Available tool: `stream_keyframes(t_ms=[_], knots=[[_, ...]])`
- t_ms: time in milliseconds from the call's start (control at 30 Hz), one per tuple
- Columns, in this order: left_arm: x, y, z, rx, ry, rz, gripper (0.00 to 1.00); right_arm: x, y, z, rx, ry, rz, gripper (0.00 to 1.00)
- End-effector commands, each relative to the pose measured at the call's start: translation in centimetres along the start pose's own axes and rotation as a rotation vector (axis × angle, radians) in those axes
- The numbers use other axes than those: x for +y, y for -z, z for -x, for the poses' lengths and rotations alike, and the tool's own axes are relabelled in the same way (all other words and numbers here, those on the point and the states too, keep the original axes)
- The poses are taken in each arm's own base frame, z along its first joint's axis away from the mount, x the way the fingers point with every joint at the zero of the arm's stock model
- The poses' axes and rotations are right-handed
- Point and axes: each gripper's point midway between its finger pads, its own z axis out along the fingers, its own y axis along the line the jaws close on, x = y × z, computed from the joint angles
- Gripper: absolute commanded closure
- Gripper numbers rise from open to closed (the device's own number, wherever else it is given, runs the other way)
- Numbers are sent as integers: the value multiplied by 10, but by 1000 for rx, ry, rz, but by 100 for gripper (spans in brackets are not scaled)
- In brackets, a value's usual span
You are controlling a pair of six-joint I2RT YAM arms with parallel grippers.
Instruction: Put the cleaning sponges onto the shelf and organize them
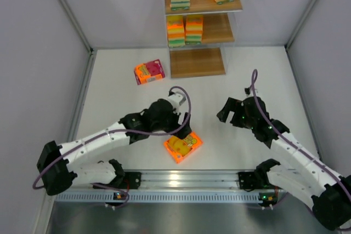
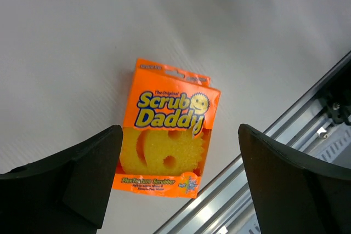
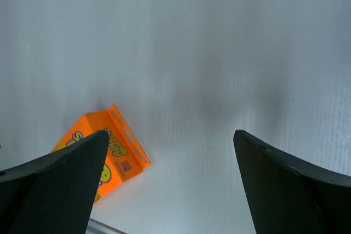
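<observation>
Left gripper (image 2: 178, 129) found wide open, empty, poised over orange sponge pack (image 1: 183, 146), laid flat on table (image 1: 120, 89) near rail (image 1: 186, 178). Right gripper (image 3: 170, 142) found wide open, empty. Risk judged: pack lay skewed to fingers, so could be nudged toward rail and grip missed.

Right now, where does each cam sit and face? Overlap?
Top external: above, behind the robot, looking down at table and shelf; left arm and right arm show.
Left wrist: on left arm, looking down at the orange sponge pack; left gripper open.
Right wrist: on right arm, looking down at table; right gripper open.
Shared: all see that pack.
</observation>
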Motion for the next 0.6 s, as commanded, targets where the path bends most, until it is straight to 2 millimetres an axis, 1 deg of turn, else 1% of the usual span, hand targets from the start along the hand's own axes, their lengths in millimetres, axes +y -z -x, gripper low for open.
stream_keyframes(t_ms=[0, 33, 67, 100, 133, 167, 200, 233, 267, 300, 333, 367, 400, 433, 467, 500, 533, 567], knots=[[27, -1, -26, 42, 32, 266, 7, 42, 2, -27, 86, 104, 300, 1], [24, 2, -28, 22, 63, 288, 8, 45, 0, -40, 122, 128, 352, 1], [31, 5, -24, -21, 112, 335, 9, 55, 4, -50, 166, 172, 438, 0], [35, 6, -31, -46, 216, 361, 10, 58, 4, -54, 179, 192, 467, 1], [35, 10, -32, -72, 265, 368, 12, 63, 1, -54, 177, 215, 492, 1], [34, 19, -27, -120, 325, 351, 13, 65, 0, -57, 180, 259, 521, 0], [37, 21, -27, -158, 404, 362, 14, 69, -2, -61, 185, 288, 537, 1], [41, 27, -31, -176, 431, 359, 16, 73, -3, -62, 179, 308, 548, 1], [44, 27, -34, -182, 447, 366, 16, 83, -3, -60, 162, 331, 582, 1], [46, 27, -37, -186, 456, 374, 16, 85, -8, -66, 186, 329, 587, 1], [51, 24, -45, -165, 448, 393, 17, 94, -10, -62, 168, 331, 615, 1], [52, 22, -49, -148, 447, 402, 17, 99, -10, -69, 190, 337, 630, 3], [49, 19, -53, -123, 452, 399, 17, 98, -17, -78, 225, 347, 621, 4], [51, 12, -61, -89, 448, 417, 17, 103, -18, -79, 231, 360, 627, 4], [50, 9, -65, -73, 458, 422, 18, 108, -18, -87, 243, 389, 633, 4], [48, 6, -67, -63, 486, 423, 19, 107, -23, -95, 267, 402, 621, 4], [49, 3, -72, -48, 495, 431, 19, 111, -23, -97, 271, 412, 620, 4], [51, 1, -77, -42, 513, 443, 19, 113, -23, -103, 283, 431, 626, 3]])
